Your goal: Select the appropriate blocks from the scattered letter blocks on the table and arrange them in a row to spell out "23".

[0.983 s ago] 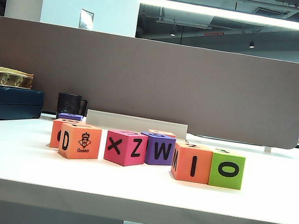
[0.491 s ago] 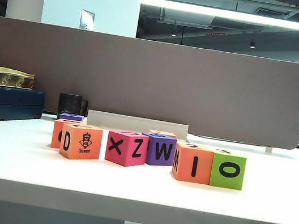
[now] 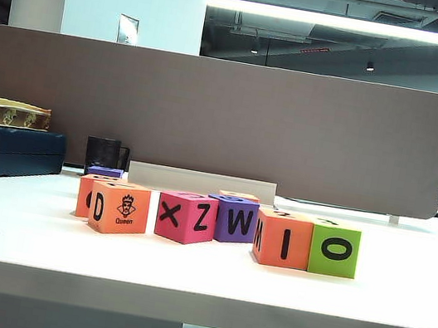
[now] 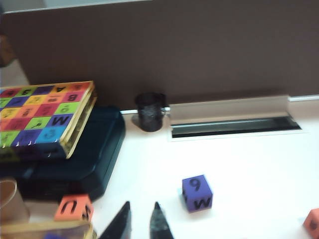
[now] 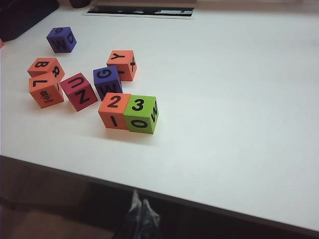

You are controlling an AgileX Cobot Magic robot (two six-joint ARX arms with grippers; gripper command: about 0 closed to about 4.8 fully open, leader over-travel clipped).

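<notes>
White table (image 3: 400,287): orange block (image 5: 114,110), top face "2", touching lime green block (image 5: 141,114), top face "3", in a row near the front edge. Left gripper (image 4: 141,224): fingers nearly together, apparently holding nothing, high up, well away from a purple block (image 4: 197,192). Right gripper (image 5: 141,209): fingers pressed together, empty, off the front edge.

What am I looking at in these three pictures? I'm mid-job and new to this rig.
It is a two-armed robot. One picture comes from a fixed camera facing the white table; the other two from cameras on each wrist. The left gripper hangs high up, well away from a purple foam cube, its jaws nearly shut and empty. The right gripper waits off the table's front edge, shut and empty. An orange cube topped "2" touches a lime green cube topped "3", spelling 23.
</notes>
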